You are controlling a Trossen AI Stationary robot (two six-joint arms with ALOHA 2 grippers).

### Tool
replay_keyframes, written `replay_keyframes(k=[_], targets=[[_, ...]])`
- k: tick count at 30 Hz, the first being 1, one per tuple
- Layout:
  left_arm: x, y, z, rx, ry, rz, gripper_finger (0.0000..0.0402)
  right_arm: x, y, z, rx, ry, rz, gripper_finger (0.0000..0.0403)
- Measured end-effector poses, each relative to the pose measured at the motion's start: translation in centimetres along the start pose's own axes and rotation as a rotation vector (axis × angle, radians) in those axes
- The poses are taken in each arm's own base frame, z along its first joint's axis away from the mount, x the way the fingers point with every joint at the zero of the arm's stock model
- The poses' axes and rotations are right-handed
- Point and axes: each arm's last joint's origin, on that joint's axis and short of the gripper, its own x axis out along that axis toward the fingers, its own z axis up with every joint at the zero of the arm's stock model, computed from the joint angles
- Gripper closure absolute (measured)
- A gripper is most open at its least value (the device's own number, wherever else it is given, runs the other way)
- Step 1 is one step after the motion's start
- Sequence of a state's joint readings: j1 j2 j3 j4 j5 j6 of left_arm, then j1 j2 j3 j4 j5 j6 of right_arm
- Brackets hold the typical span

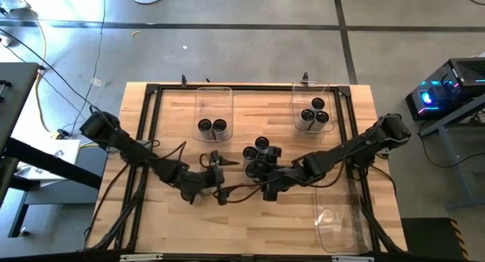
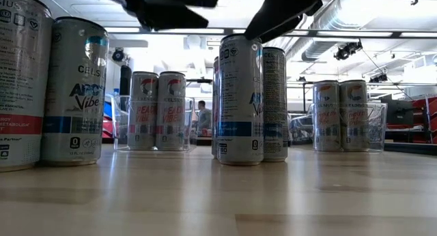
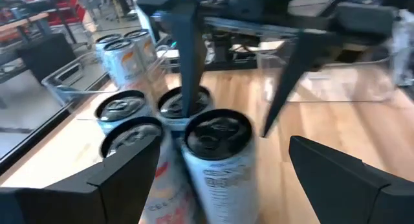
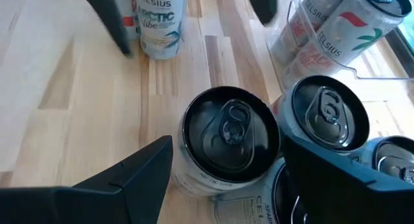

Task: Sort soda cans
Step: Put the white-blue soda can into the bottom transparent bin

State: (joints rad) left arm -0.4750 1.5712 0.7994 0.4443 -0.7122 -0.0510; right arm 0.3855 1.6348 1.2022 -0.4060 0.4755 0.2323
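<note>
Several soda cans (image 1: 261, 150) stand upright in a cluster at mid-table. Two more stand in the far left clear bin (image 1: 214, 95) and three in the far right clear bin (image 1: 313, 92). My left gripper (image 3: 223, 138) is open and comes at the cluster from the table's left, with a dark-topped can (image 3: 217, 134) just ahead of its fingers. My right gripper (image 4: 228, 141) is open and slants down from the right over another can (image 4: 229, 132), one finger on each side of its top. In the low view both grippers hang above the can tops.
A third clear bin (image 1: 337, 220) sits at the near right. Two cans (image 2: 72, 93) stand close to the low camera. A black frame (image 1: 151, 92) runs around the table. Cables trail from both arms across the wood. The two grippers face each other closely over the cluster.
</note>
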Motion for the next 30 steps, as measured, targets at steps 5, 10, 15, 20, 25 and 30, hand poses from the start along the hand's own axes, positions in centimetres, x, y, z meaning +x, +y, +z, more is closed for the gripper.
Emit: replay_keyframes(k=[5,10,15,20,25,30], targets=[[0.9,0.4,-0.6,0.009,0.021,0.032,0.0062,0.2,-0.4,0.1,0.016,0.0,0.005,0.0116],[1.4,0.7,-1.0,0.017,0.038,0.048,0.0062,0.4,-0.7,0.2,0.024,0.004,0.011,0.0116],[1.7,1.1,-1.0,0.017,0.045,0.066,0.0062,0.5,-0.6,0.2,0.05,0.014,0.049,0.0116],[1.9,1.4,-1.2,0.025,0.06,0.075,0.0062,0.5,-0.5,0.2,0.054,0.01,0.067,0.0116],[1.8,1.4,-1.2,0.025,0.06,0.081,0.0062,0.5,-0.4,0.3,0.101,0.013,0.084,0.0116],[1.8,1.5,-1.2,0.037,0.06,0.113,0.0062,0.5,-0.4,0.3,0.15,0.014,0.087,0.0116]])
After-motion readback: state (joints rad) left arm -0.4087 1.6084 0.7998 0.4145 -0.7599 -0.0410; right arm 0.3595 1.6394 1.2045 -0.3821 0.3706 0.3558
